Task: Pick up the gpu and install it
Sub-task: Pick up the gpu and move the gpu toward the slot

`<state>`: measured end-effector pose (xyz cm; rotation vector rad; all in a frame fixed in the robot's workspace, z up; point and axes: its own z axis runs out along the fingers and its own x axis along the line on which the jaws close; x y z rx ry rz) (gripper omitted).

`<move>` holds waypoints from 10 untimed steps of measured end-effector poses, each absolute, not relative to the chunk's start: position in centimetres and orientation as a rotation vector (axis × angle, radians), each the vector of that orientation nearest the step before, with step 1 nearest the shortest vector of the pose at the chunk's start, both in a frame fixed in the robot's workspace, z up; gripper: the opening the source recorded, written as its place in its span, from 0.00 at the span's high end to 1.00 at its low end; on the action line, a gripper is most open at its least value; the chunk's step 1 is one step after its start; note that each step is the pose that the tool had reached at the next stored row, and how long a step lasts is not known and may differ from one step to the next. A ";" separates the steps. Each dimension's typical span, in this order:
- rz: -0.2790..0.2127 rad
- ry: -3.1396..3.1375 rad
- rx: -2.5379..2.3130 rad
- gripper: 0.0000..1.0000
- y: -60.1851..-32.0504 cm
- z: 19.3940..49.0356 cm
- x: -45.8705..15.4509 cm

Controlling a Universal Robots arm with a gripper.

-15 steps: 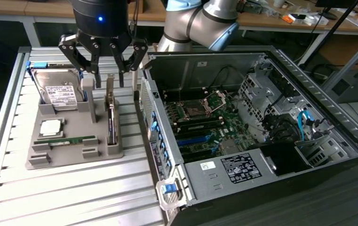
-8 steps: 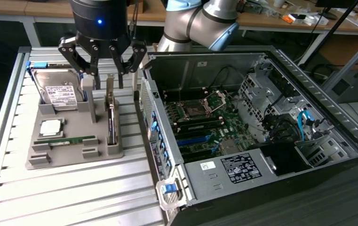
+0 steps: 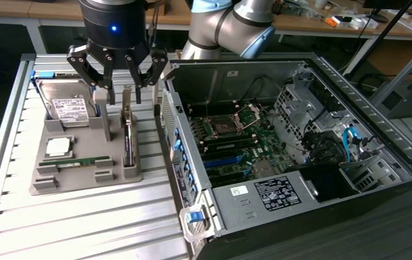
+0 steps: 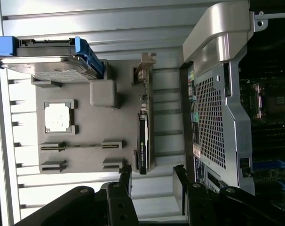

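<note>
**While Poised Wide Over the Tray, Held Nothing**

While looking across from the exterior view's left, met first a slatted metal table (image 3: pixel 83 222) with a grey tray (image 3: pixel 83 177) lying on it. Showed, in the tray's far left corner, a hard drive (image 3: pixel 70 105) propped at a slant. Showed nearer a square processor chip (image 3: pixel 59 145) flat in its pocket, then a slim green memory stick (image 3: pixel 76 161). Stood the gpu (image 3: pixel 128 135) on its long edge in the tray's right-hand slot, silver bracket at the far end. Hovered above that bracket end with the gripper (image 3: pixel 119 86), fingers (image 4: pixel 126 181) spread wide, clear of the card, grasping nothing. Ended rightward in the open computer case (image 3: pixel 180 116), just beside the tray, motherboard (image 3: pixel 238 138) exposed.
</note>
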<state>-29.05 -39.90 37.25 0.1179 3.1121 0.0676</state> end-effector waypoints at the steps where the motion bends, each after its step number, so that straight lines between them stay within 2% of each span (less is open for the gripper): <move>1: 0.068 3.112 0.118 0.52 -39.9 37.2 -29.0; 10: 0.068 3.112 0.118 0.52 -39.9 35.9 -29.0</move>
